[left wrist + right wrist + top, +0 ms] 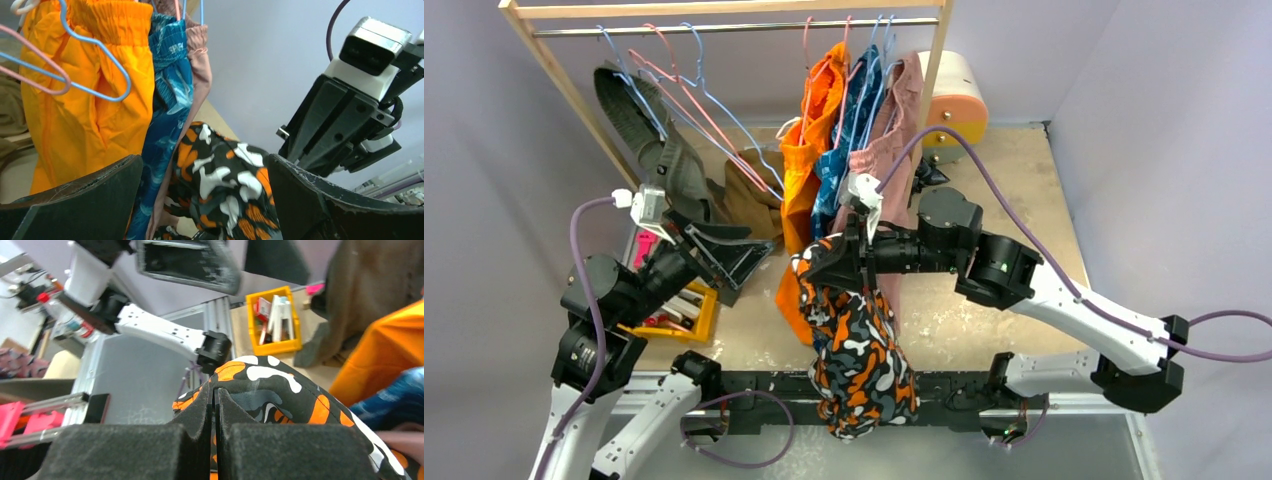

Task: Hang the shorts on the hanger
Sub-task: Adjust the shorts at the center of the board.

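Right gripper (215, 400) clamped tight on the camo shorts (864, 350), pads pressed together with a fold of fabric pinched between them, looks like at or near the waistband but can't confirm. Shorts hang free from that one pinch, held up in the air in front of the rack, bottom drooping past the near table (1014, 180) edge over the arm bases. Left gripper (202, 162) jaws wide apart, holding nothing, pointed across at the shorts and the right gripper, near but not touching. Light-blue wire hanger (107, 50) is up on the rail (724, 28) at left among other empty blue and pink-red ones; which blue one is meant, can't tell. Orange shorts (809, 140), blue patterned shorts (849, 125) and dusty-pink shorts (902, 120) already hang on the rail, right behind the camo pair. Handling guess: fabric is light, thin and floppy with no stiffness, so it sags and bunches from a single grip. Probably not slippery and not fragile, but wire could snag it. Best hold is the elastic waistband, thicker and less likely to slide out. A second pinch by the left gripper further along the waistband would spread it flat for draping over the hanger bar. Risk: the fold slipping out.
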Robot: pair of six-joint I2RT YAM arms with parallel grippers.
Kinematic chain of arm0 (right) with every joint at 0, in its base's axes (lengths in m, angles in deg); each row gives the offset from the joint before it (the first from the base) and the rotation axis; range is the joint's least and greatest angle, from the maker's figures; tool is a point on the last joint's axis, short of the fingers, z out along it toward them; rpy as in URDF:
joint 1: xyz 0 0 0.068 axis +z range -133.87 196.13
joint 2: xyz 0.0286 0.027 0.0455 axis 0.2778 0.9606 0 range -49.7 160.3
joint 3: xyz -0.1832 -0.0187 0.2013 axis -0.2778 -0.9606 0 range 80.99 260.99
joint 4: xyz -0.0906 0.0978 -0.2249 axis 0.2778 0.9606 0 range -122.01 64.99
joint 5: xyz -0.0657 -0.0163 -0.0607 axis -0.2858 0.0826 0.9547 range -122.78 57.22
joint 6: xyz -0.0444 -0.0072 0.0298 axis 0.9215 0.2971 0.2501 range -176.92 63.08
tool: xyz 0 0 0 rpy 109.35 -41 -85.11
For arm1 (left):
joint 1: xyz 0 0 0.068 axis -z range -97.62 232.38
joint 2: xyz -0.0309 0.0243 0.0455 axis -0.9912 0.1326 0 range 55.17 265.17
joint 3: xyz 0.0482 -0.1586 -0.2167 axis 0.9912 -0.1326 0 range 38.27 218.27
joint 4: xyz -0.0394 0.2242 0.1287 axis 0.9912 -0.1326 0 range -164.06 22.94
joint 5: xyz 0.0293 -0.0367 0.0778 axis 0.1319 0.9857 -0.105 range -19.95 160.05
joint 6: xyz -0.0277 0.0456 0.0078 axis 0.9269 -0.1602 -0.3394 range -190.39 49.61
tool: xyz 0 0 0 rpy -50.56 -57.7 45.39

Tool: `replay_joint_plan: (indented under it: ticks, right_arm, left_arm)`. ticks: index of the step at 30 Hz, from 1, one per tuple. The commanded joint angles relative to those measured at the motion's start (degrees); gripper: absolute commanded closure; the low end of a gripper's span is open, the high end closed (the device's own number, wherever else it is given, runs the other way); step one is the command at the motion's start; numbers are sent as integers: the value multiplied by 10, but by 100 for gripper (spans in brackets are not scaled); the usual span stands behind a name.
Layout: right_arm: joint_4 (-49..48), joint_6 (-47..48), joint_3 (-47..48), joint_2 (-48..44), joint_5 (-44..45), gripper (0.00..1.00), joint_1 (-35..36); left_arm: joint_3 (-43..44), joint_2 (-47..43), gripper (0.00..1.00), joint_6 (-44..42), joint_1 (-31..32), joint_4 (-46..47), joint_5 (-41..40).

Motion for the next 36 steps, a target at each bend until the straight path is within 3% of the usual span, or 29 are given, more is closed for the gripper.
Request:
replay_joint_plan:
  ticks: [1,7,22,36]
  right_arm:
    - [-73,5,-47,-46,101,100,-2]
    - [-107,-11,-117,-87,166,100,-2]
    - [-61,-16,-188,-141,259,100,-2]
    - [-66,-34,-279,-166,315,100,-2]
  left_arm:
    - [-6,-22,5,-42,1,-44,11]
    - [-54,-43,6,-49,-6,-66,52]
    - [-153,-17,7,-123,-12,-98,-39]
    - [-138,67,4,-114,-2,-133,-112]
